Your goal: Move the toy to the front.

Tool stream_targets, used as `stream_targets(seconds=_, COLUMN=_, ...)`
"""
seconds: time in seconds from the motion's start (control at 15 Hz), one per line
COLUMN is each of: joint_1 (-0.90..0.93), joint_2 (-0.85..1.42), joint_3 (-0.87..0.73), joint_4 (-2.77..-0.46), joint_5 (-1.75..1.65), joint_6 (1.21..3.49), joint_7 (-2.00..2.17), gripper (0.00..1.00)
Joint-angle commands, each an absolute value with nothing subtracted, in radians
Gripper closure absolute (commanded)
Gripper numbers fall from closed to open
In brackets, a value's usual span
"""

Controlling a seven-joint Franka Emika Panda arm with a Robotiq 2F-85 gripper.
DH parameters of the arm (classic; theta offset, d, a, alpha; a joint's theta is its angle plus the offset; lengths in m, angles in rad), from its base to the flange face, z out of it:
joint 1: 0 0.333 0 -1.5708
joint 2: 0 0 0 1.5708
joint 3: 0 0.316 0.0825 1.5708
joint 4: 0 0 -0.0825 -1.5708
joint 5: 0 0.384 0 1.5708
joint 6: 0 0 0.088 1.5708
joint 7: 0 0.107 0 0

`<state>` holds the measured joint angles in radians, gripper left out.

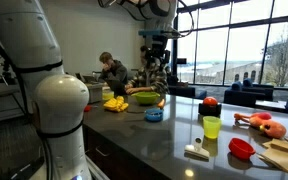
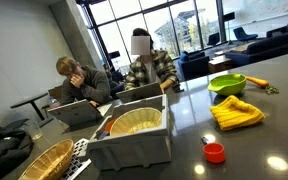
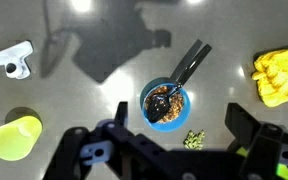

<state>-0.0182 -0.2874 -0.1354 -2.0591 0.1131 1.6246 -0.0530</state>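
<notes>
The toy, an orange-and-pink plush with dangling limbs, lies on the dark counter in an exterior view, beyond the yellow-green cup. It does not show in the wrist view. My gripper hangs high above the counter, well away from the toy. In the wrist view the gripper is open and empty. It is above a blue bowl of brown bits with a black spoon in it. The cup also shows in the wrist view.
A red bowl, a red ball, a white object and a brown paper bag lie near the toy. A green bowl, a yellow cloth, a grey bin and seated people are farther along.
</notes>
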Motion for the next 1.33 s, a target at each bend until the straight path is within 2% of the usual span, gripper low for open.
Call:
stream_targets(seconds=0.0, joint_1=-0.037, joint_2=-0.286, joint_3=-0.119, joint_4=-2.057, joint_5=0.117, joint_6=1.623, joint_7=-0.057, gripper=0.0)
stream_targets(seconds=0.87, joint_1=-0.037, joint_2=-0.286, joint_3=-0.119, joint_4=-2.056, joint_5=0.117, joint_6=1.623, joint_7=-0.057, gripper=0.0)
stream_targets(seconds=1.27, joint_1=-0.173, joint_2=-0.237, joint_3=-0.238, joint_4=-1.998, joint_5=0.105, joint_6=1.821, joint_7=-0.059, gripper=0.0)
